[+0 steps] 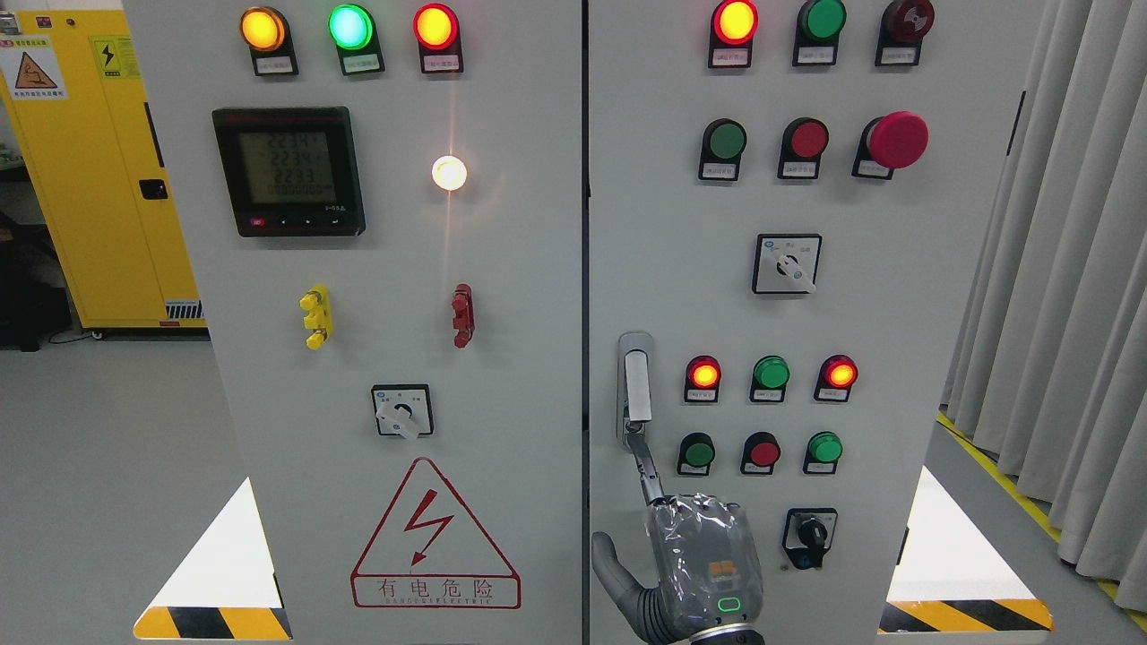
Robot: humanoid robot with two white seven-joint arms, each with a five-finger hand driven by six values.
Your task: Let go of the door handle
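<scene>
Nearest to you, at the bottom edge just right of the middle, one robot hand [703, 560] comes up into view, wrapped in clear film with a green light on its back; you cannot tell from which side its arm enters, so treat it simply as a hand. One finger [647, 466] is stretched upward and its tip reaches the lower end of the door handle [635, 387], while the thumb [614, 560] juts out to the left, away from the handle; the other fingers are curled, and nothing is clamped in them. The handle is a silver upright lever mounted near the left edge of the right cabinet door [941, 313], just right of the seam between the two doors. Beside it on that door you see rows of red and green indicator lamps [771, 373], a black key switch [811, 536] low down, a rotary selector [787, 264] higher up and a large red mushroom button [896, 140]. On the left door [538, 287] there is a digital meter [288, 170] and a red lightning warning triangle [435, 535]. Further back, a yellow cabinet [90, 179] stands at the left and grey curtains [1057, 269] hang at the right
</scene>
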